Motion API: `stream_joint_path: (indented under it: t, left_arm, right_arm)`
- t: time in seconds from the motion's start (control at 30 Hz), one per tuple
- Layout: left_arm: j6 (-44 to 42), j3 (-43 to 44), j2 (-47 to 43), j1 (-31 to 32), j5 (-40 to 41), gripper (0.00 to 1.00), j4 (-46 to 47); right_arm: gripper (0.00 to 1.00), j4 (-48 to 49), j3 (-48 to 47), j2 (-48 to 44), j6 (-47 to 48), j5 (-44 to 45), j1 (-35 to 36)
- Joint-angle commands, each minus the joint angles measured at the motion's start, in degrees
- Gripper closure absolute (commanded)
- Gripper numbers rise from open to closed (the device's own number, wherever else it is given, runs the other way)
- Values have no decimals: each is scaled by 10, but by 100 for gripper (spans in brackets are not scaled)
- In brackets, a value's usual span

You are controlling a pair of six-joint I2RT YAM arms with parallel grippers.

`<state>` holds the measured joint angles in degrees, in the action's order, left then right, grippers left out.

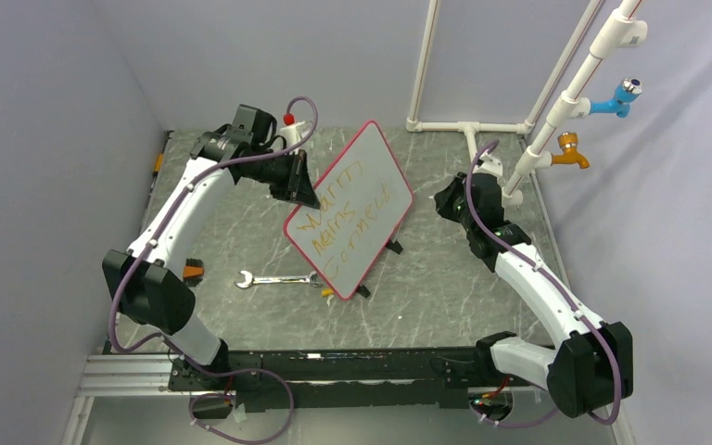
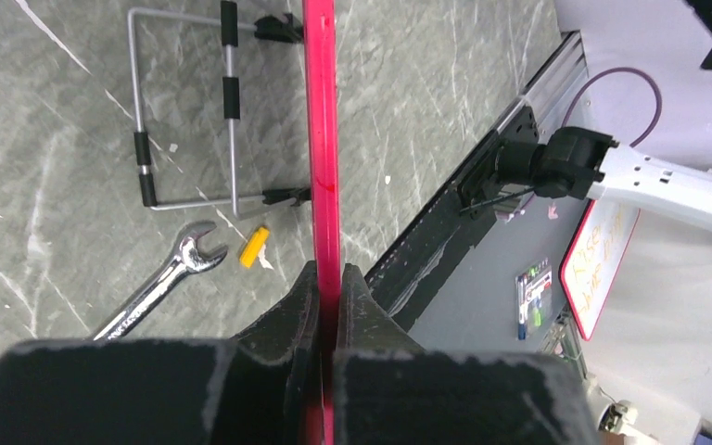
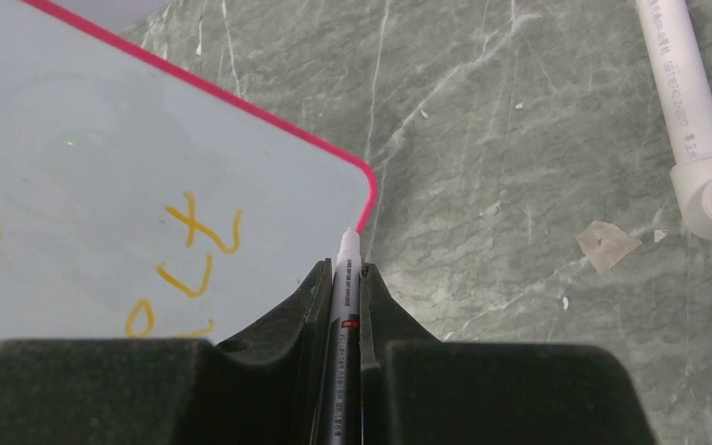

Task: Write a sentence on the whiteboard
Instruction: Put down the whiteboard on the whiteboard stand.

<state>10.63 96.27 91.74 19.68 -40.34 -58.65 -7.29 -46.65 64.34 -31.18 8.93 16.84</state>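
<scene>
Marbled table (image 1: 241, 222), marker (image 3: 343, 348) in right pincer (image 3: 343, 271), wrist view only

- Top external: high above the near edge of the table (image 1: 445, 287), looking down across all of it.
- Left wrist: close, sighting along the whiteboard (image 2: 322, 139) rim.
- Right wrist: close over its corner; all three views share the whiteboard.

Bright even light, soft faint shadows, sharp focus, blurred close foreground

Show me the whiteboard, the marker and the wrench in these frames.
whiteboard (image 1: 357, 199): top view, on its white writing face.
marker (image 3: 349, 248): right wrist view, on its white tip.
wrench (image 1: 283, 277): top view, on its shaft.
</scene>
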Motion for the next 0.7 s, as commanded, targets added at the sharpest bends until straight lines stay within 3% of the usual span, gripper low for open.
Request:
stream_joint_path:
  t: [0.0, 0.47, 0.67]
  left_arm:
    - [-16, -7, -38, 10, -40, 100, 39]
    - [-60, -3, 16, 11, 3, 100, 5]
    - [-87, -20, 33, 2, 37, 95, 4]
  right_arm:
    - [100, 14, -2, -12, 6, 4, -5]
    - [100, 24, 9, 0, 12, -5, -14]
    - [100, 26, 10, 5, 18, -9, -20]
